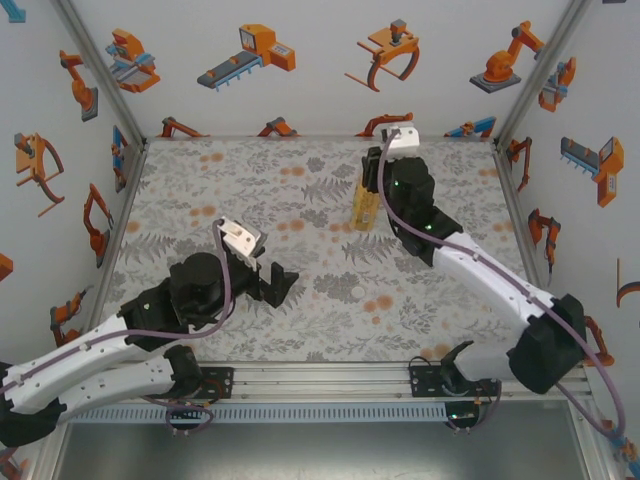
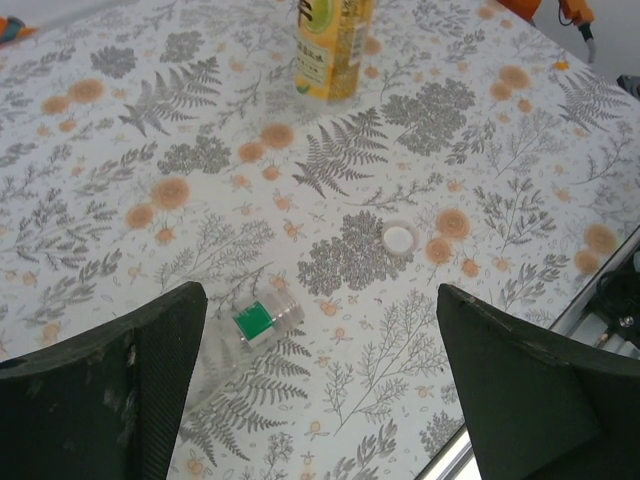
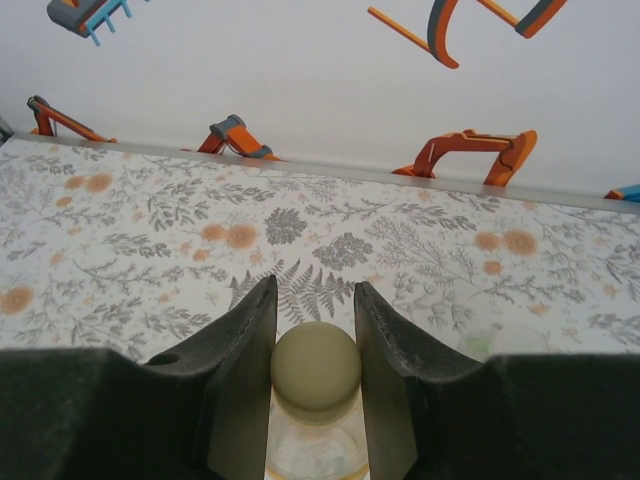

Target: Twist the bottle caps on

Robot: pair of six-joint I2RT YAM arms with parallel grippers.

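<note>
The amber-yellow bottle [image 1: 363, 207] stands upright at the back middle of the table. My right gripper [image 3: 314, 296] is shut on the pale yellowish cap [image 3: 316, 368], which sits on that bottle's neck [image 3: 315, 452]. In the left wrist view the same bottle [image 2: 331, 50] stands far ahead. A clear bottle [image 2: 262, 318] lies on its side on the table, with a green patch near its upper end and its body partly behind my left finger. My left gripper [image 2: 320, 295] hangs open above it, touching nothing. A white cap [image 2: 401, 238] lies loose ahead of it.
The white cap [image 1: 358, 291] lies on the floral tablecloth between the two arms. A faint greenish clear shape [image 3: 478, 341] peeks over my right finger. Walls with robot stickers close the table's left, back and right sides. A metal rail [image 1: 320, 380] runs along the near edge.
</note>
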